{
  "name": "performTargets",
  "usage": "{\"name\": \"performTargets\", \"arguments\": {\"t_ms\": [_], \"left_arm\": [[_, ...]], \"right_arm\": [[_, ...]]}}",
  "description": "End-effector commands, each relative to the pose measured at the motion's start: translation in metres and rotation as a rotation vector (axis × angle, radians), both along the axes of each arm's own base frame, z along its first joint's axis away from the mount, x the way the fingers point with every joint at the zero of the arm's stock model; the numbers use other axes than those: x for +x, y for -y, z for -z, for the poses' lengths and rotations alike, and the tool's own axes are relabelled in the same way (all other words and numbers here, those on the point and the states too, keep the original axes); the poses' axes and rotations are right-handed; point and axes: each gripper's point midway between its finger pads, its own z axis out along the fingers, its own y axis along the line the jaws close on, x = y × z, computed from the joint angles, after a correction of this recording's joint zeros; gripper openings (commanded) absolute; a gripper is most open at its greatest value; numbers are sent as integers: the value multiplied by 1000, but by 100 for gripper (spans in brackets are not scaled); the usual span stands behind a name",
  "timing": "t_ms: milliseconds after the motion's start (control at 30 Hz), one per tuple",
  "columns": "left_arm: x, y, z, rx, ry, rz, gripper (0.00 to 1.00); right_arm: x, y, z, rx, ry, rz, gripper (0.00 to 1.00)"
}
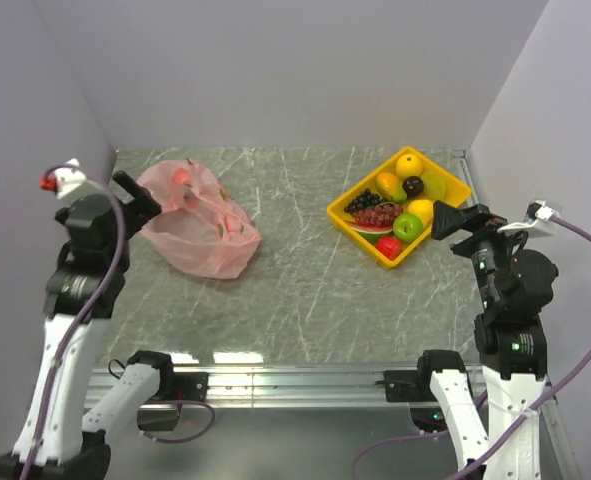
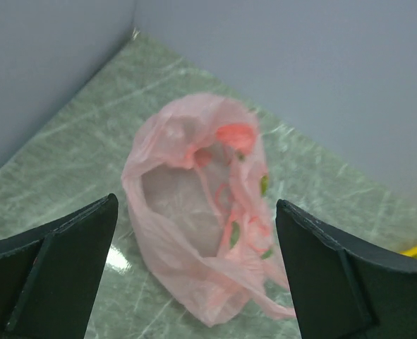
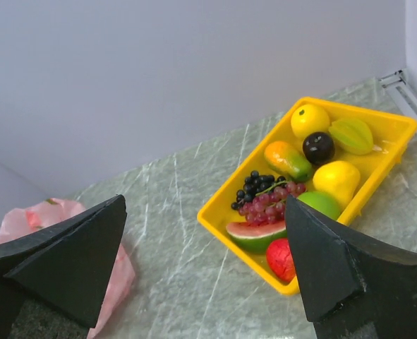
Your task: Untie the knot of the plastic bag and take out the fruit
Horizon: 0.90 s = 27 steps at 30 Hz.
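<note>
The left fingers point(image 2: 67, 261) and the right fingers point(image 3: 74, 254) stand wide apart and hold nothing. The plastic bag point(image 2: 194, 212) lies slack on the table point(image 1: 305, 290) at far left, mouth open, handle loops point(image 2: 222, 192) apparently untied; judged light, soft and slippery, it is best pinched at one thin loop. The fruit point(image 3: 335, 180) rests in the yellow tray point(image 3: 349, 111) at far right, well apart from the bag.

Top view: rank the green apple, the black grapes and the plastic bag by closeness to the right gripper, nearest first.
1. Green apple: near corner of the yellow tray, just left of the right gripper.
2. Black grapes: by the tray's left edge, beyond the apple.
3. Plastic bag: far over on the left side, clearly the farthest.
</note>
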Motion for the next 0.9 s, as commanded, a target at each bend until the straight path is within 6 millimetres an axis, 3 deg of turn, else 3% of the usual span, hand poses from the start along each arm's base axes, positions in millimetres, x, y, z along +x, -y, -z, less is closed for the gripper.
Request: {"name": "performTargets", "arguments": {"t_ms": [0, 167, 367, 500, 867], "left_arm": [[-49, -5, -49, 76, 82, 45, 99], [-121, -16, -118, 98, 306, 64, 99], [-184, -50, -149, 95, 464, -41, 99], [-199, -67, -147, 68, 505, -112, 99], [-188, -63, -139, 49, 570, -83, 99]], "right_arm": [[-24, -8, -11, -39, 28, -44, 100], [-57, 0, -26, -129, 97, 2, 100], [-80, 14, -33, -170, 179, 84, 100], [-89, 16, -40, -169, 237, 95, 100], [-81, 14, -31, -169, 232, 82, 100]]}}
